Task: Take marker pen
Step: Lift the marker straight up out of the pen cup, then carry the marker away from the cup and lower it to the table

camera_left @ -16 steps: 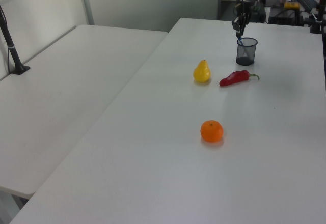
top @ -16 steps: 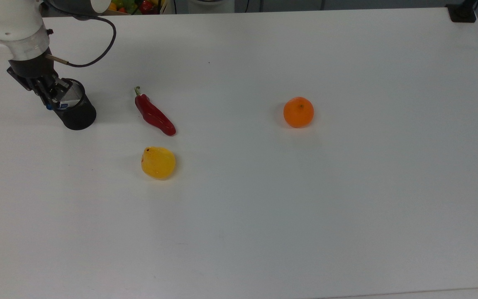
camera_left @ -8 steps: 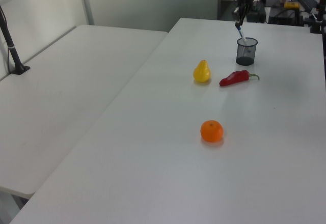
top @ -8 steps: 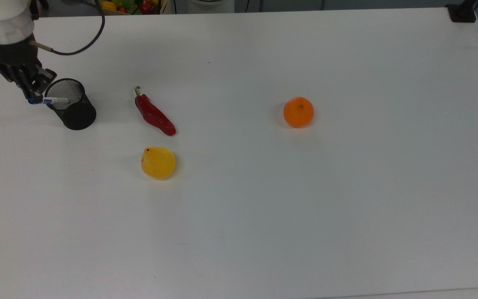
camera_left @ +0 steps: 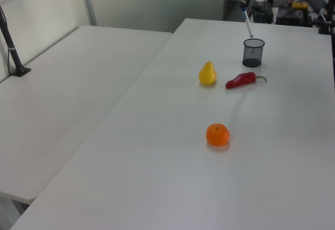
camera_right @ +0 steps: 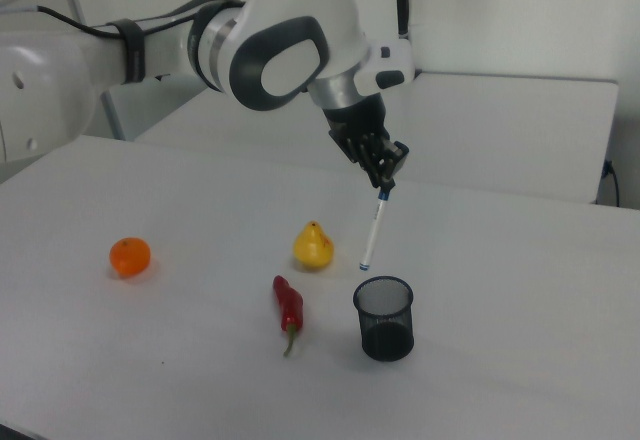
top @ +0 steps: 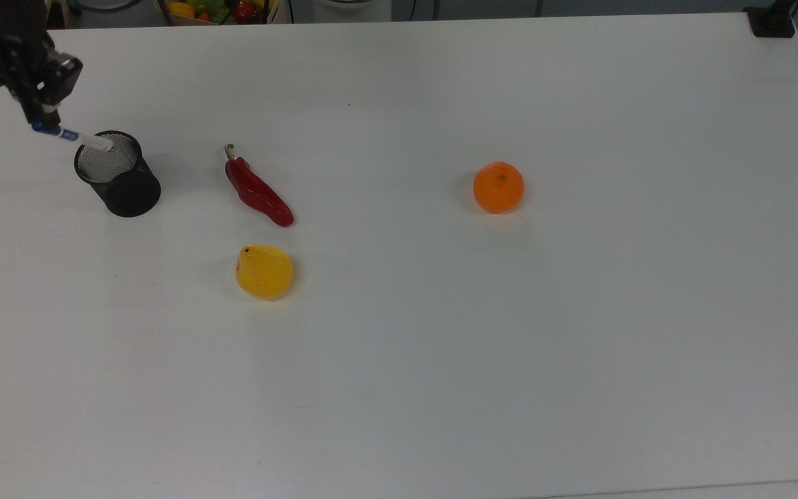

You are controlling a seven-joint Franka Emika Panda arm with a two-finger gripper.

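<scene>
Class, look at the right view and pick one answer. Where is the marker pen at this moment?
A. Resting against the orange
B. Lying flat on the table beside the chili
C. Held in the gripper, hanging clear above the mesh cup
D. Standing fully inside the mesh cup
C: the gripper grips the marker pen by its top end, and its lower tip hangs above the rim of the mesh cup.

White marker pen (camera_right: 374, 228), blue ends, hanging near-upright, clear above the table

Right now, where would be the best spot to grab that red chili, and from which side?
Across the middle of the red chili, from straight above. It lies flat on the table, long and narrow, with free space on both long sides for the fingers. The thin stem end offers little to hold.
</scene>
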